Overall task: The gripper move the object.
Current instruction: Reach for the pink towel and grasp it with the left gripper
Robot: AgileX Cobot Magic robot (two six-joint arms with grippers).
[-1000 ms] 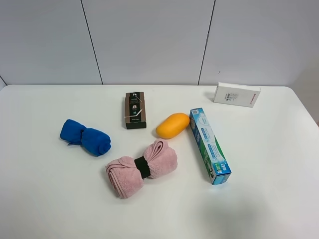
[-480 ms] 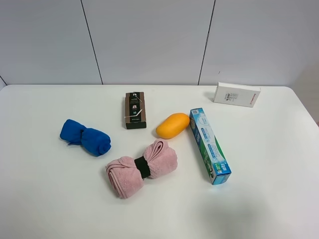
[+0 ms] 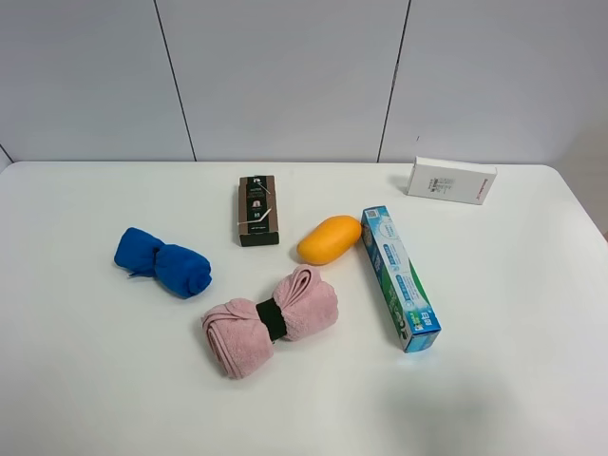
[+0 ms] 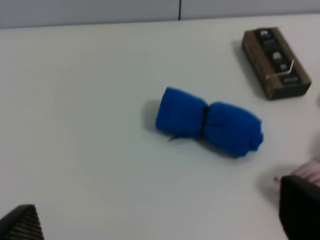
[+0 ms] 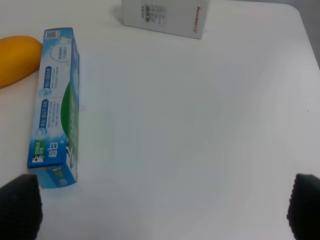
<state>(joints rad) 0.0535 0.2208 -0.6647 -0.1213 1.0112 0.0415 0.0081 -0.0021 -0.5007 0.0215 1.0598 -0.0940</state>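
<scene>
The pink rolled towel, cinched by a black band, lies on the white table in front of the middle. Neither gripper shows in the exterior high view. In the left wrist view, my left gripper is open and empty, its black fingertips wide apart at the frame's corners. It hangs above the table near the blue towel, and a sliver of the pink towel shows by one fingertip. My right gripper is open and empty, above bare table beside the toothpaste box.
A blue rolled towel lies left of the pink one. A brown box, an orange mango and a blue-green toothpaste box lie behind and to its right. A white box stands at the back right.
</scene>
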